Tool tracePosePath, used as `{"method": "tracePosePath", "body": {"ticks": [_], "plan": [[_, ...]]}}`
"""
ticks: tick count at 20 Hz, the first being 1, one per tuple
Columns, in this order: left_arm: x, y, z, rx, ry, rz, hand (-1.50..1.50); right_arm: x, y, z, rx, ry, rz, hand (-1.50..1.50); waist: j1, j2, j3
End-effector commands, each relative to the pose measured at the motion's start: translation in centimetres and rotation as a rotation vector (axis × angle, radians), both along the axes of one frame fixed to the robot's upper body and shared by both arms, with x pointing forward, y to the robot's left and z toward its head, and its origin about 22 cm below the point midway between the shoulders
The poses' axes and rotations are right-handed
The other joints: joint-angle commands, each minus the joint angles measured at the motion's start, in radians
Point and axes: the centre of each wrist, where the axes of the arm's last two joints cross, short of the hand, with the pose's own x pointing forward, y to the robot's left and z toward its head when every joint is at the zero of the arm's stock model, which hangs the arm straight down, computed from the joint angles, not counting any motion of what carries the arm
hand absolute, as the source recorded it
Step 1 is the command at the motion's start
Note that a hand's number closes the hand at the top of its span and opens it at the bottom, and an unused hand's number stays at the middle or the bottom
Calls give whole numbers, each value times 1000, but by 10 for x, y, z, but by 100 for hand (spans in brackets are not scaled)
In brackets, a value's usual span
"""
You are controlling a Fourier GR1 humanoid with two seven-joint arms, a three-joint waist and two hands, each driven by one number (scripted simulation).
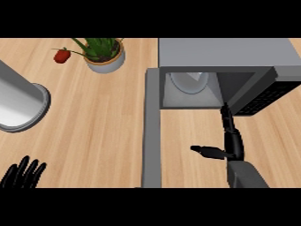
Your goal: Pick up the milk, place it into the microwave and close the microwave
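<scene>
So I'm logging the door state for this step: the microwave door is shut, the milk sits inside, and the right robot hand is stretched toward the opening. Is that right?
Not quite. The head view shows the microwave with its door swung open, not shut. The rest holds: the milk sits inside, and the right robot hand stretches toward the opening.

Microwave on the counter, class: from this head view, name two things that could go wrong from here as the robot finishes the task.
1. The microwave door stands wide open, on the far side from the right hand, so the swing to close it may be awkward.
2. The right hand's straight fingers sit at the microwave opening; they might knock the white object inside, probably the milk.
</scene>
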Motion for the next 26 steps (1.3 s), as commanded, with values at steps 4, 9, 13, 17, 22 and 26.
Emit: {"method": "tracePosePath", "body": {"ticks": [4, 9, 13, 17, 22, 26], "plan": [[13, -16, -14, 16, 20, -162, -150, -56, -43, -6, -11, -33, -17, 150, -12, -2, -1], [31, -40, -12, 149, 49, -279, 150, -61, -77, 19, 0, -6, -66, -150, -8, -1, -1], [53, -61, -18, 196, -11, -325, 150, -93, -108, 31, 26, -26, -112, -150, -10, 0, -1], [68, -94, -22, 179, 38, -369, 150, -117, -116, 34, 85, -48, -145, -150, -4, 3, 0], [103, -110, -38, 257, 4, -247, 150, -139, -153, 32, 79, -45, -199, -150, -5, 4, 0], [123, -116, -28, 293, -27, -348, 150, -152, -154, 24, 94, -55, -179, -150, 1, 4, 1]]}}
